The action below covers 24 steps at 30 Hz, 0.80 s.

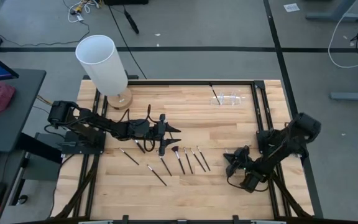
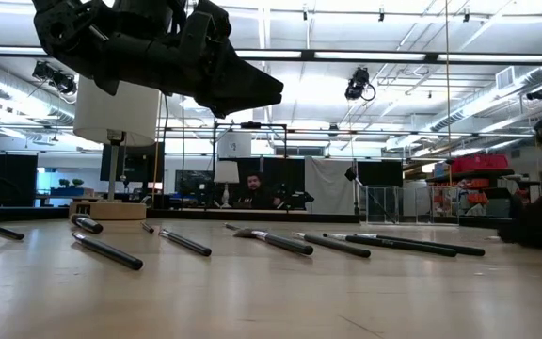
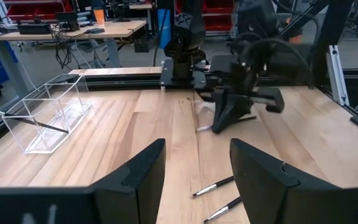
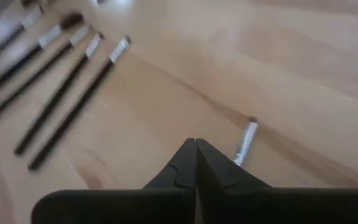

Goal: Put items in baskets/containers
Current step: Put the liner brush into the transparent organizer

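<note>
Several thin dark-handled brushes [image 1: 188, 160] lie flat in a loose row on the wooden table, mid-front; the right wrist view shows them too [image 4: 61, 93]. The clear container [image 1: 229, 98] stands at the far right with one dark brush slanting in it [image 3: 36, 121]. My left gripper [image 3: 197, 180] hovers open above the row's far side, with nothing between its fingers. My right gripper [image 4: 196, 146] is shut low over the table, right of the row. One brush's silver ferrule [image 4: 247, 140] sticks out from behind one of its fingers. My right gripper slants down at the table with its fingertips together. The single brush [image 4: 246, 144] comes out from behind one finger, and its handle is hidden by that finger. I cannot tell whether the finger touches it.
A tall white cylinder [image 1: 101, 62] on a round wooden base [image 1: 122, 98] stands at the table's far left corner. Black frame rails [image 1: 257, 118] run along the table's sides. Bare wood lies between the brush row and the container.
</note>
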Motion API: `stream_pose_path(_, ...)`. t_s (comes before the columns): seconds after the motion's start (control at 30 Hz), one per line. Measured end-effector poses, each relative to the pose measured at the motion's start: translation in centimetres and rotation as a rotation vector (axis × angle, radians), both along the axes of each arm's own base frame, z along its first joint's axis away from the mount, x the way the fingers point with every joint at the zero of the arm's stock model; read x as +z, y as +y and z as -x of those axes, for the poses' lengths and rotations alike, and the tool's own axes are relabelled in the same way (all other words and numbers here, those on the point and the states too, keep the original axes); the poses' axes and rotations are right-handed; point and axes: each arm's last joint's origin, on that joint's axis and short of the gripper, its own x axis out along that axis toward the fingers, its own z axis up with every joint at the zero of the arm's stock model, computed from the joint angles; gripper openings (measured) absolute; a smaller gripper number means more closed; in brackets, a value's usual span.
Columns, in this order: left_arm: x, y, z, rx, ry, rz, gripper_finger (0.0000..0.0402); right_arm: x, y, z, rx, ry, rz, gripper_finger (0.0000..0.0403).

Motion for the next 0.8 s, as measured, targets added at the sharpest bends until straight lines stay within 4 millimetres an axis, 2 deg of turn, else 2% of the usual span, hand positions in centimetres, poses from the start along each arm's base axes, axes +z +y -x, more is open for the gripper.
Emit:
stream_pose_path(0.13, 0.0, 0.0, 0.0, 0.000, 0.000, 0.000, 0.0183, 1.8, -0.5, 0.0, 0.025, 0.078, -0.048, 0.0011)
stream_pose_path(0.23, 0.0, 0.0, 0.0, 0.000, 0.001, 0.000, 0.0183, 2.5, -0.6, -0.2, 0.051, 0.076, -0.053, 0.0029)
stream_pose_path(0.43, 0.0, 0.0, 0.0, 0.000, 0.001, -0.001, 0.0183, 3.1, -0.7, -0.2, 0.064, 0.059, -0.052, 0.0105)
stream_pose_path(0.57, 0.0, 0.0, 0.0, 0.000, 0.001, -0.001, 0.0183, 3.6, -0.8, 0.1, 0.086, 0.140, -0.050, 0.0154)
stream_pose_path(0.8, 0.0, 0.0, 0.0, 0.000, 0.001, -0.001, 0.0183, 5.9, -0.9, 0.5, 0.018, 0.311, -0.019, 0.0169)
